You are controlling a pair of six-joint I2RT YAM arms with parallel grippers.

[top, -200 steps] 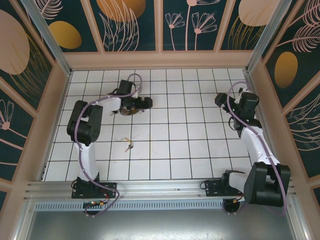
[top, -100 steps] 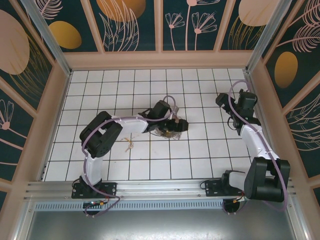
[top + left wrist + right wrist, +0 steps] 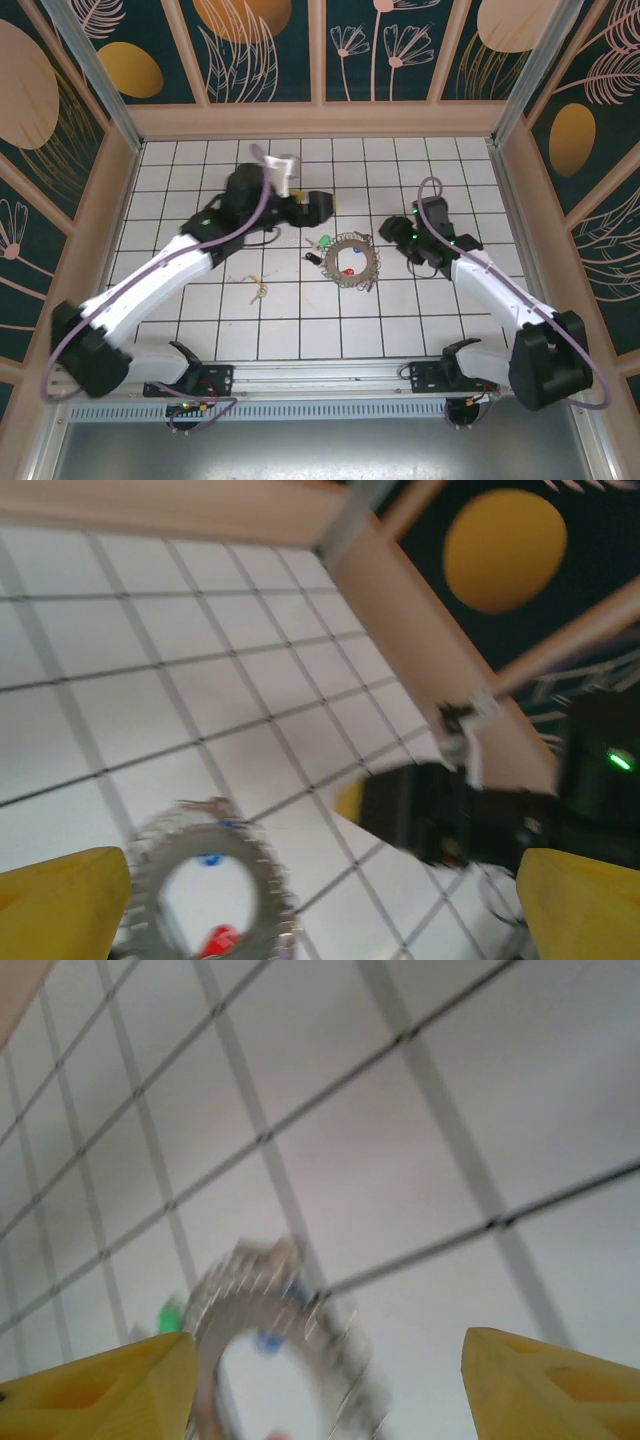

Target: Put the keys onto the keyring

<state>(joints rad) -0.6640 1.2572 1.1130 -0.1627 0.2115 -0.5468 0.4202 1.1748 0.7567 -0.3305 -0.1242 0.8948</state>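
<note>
The keyring [image 3: 351, 262] lies flat mid-floor, a grey-brown ring edged with small silvery loops. Coloured keys sit at it: green [image 3: 322, 241] and black [image 3: 311, 258] at its left rim, red [image 3: 347, 272] inside it. A small yellowish key [image 3: 258, 292] lies apart to the left. My left gripper [image 3: 318, 206] hovers open behind and left of the ring, holding nothing. My right gripper [image 3: 392, 232] is just right of the ring, open and empty. The left wrist view shows the keyring [image 3: 210, 880] blurred between my spread left gripper [image 3: 320, 908]. In the right wrist view the keyring [image 3: 280, 1350] lies ahead of my right gripper [image 3: 325, 1385].
Wooden-framed walls [image 3: 320, 120] close in the white tiled floor [image 3: 300, 320] on three sides. The right gripper's black body [image 3: 450, 820] shows in the left wrist view, close beyond the ring. A metal rail [image 3: 320, 375] runs along the near edge.
The keyring travelled with the left gripper from the back left to mid-floor; that gripper has since drawn back and left it lying there. The right arm swung in from the right wall to the ring.
</note>
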